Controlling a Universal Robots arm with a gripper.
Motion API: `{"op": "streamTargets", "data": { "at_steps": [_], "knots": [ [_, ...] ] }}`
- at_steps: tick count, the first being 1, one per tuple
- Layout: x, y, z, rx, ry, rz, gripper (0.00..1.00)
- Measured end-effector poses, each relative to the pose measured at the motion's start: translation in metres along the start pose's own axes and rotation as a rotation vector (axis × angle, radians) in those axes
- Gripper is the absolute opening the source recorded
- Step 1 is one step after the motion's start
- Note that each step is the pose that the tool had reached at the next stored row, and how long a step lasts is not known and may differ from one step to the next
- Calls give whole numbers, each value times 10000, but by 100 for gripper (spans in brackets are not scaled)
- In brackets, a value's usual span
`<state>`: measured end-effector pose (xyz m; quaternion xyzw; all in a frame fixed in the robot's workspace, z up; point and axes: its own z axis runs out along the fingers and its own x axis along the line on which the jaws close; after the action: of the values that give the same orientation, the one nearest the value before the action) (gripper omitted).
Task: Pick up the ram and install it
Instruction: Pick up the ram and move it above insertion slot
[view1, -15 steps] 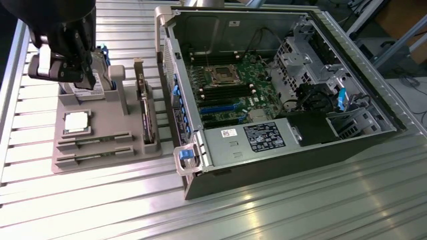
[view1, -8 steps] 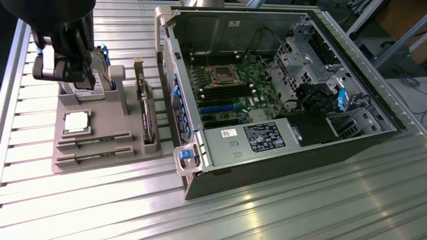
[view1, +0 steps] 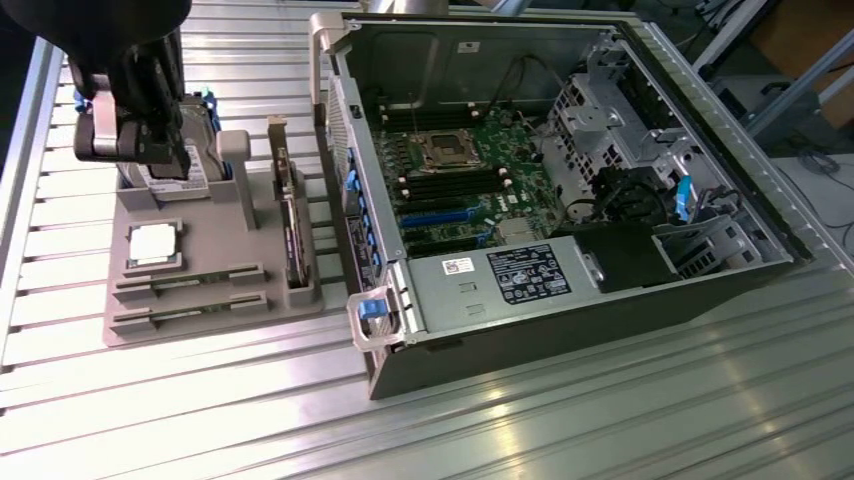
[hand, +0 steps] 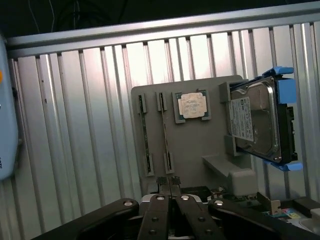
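Two ram sticks (hand: 145, 134) stand on edge in the slots of a grey holder tray (hand: 195, 145), side by side; in the exterior view they sit at the tray's near end (view1: 187, 284). My gripper (hand: 170, 183) is shut with nothing between its fingers, and it hovers apart from the sticks. In the exterior view the gripper (view1: 144, 150) hangs over the tray's far end, by the upright hard drive (view1: 187, 165). The open computer case (view1: 561, 190) lies at the exterior view's right, with its motherboard (view1: 461, 185) and dark memory slots exposed.
On the tray also sit a square silver CPU (view1: 155, 243), the blue-framed hard drive (hand: 260, 122) and a tall expansion card (view1: 291, 225). A power supply (view1: 501, 280) fills the case's near corner. The ribbed metal table (view1: 601, 420) stretches in front of the case.
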<state>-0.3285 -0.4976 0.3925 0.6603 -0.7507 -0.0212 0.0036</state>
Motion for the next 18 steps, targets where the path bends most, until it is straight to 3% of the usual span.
{"op": "streamTargets", "data": {
  "at_steps": [1,2,3,4,8,18],
  "knots": [
    [0,0,0,0,0,0,11],
    [0,0,0,-1,0,0,17],
    [0,0,0,0,0,0,30],
    [0,0,0,-1,0,0,36],
    [0,0,13,0,-1,0,36],
    [8,-4,228,0,0,0,36]
  ]
}}
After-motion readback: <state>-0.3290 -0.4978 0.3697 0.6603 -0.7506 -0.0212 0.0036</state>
